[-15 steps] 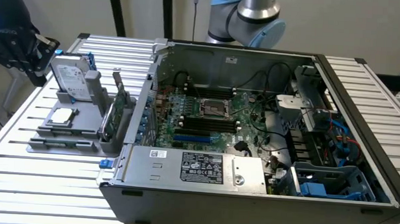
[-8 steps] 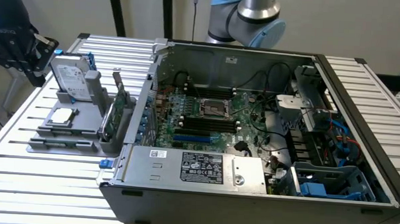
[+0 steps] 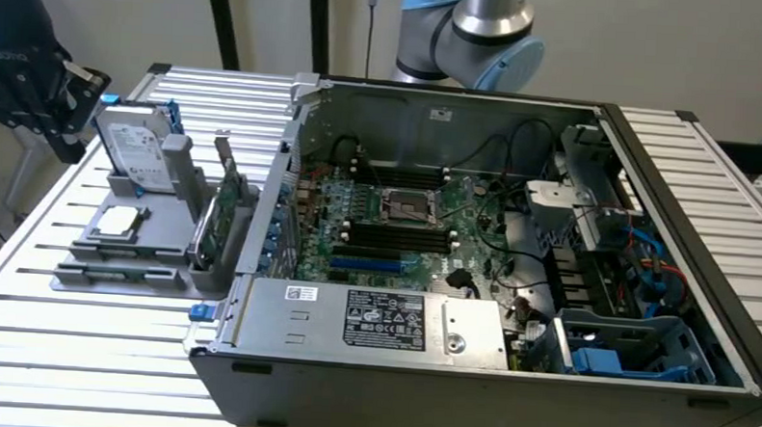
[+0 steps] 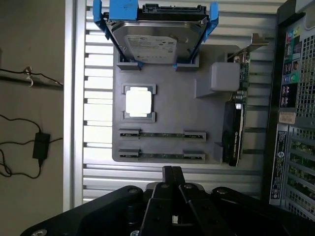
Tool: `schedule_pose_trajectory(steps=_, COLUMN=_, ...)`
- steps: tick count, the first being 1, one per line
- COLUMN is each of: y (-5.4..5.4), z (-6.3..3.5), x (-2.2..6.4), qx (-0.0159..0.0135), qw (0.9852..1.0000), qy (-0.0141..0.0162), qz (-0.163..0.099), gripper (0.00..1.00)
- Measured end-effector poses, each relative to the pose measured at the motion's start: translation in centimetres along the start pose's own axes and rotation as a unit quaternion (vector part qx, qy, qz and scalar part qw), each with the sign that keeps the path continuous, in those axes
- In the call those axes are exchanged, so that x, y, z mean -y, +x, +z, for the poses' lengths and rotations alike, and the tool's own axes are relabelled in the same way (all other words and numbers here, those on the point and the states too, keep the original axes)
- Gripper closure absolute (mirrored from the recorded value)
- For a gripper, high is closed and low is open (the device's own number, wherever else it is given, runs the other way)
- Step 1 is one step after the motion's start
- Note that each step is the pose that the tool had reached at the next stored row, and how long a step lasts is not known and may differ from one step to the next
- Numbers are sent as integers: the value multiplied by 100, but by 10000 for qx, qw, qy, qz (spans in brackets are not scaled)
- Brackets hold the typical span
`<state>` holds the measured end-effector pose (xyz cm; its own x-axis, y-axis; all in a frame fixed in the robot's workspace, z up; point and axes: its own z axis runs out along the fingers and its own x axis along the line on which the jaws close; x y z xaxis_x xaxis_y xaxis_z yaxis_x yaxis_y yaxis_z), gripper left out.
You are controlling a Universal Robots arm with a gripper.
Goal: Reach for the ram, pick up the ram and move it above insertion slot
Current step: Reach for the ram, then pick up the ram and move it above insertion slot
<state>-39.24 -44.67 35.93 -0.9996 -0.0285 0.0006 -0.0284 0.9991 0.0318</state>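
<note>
Hovering with the gripper [image 4: 172, 172] facing down, pressing both dark fingers [image 4: 168, 178] flat together, gripping nothing between them; bending the grey-and-blue arm [image 3: 473, 34] at a joint.

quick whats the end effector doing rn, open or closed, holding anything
end effector: closed, holding nothing

Silver arm [image 3: 493, 14], pale-blue caps [image 3: 522, 61], black tool [image 4: 172, 170]
</note>
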Motion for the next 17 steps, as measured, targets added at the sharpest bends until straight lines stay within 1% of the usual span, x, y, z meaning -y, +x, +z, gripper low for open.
schedule_pose_trajectory(steps=13, y=0, z=0, x=0, qx=-1, qw=10000, qy=0, qz=-12, gripper=89)
schedule_pose_trajectory(steps=15, y=1, z=-1, x=0, qx=-6, qw=9999, qy=1, qz=-165, gripper=89)
schedule_pose_trajectory(steps=17, y=0, z=-1, x=0, qx=-11, qw=9994, qy=1, qz=-345, gripper=89)
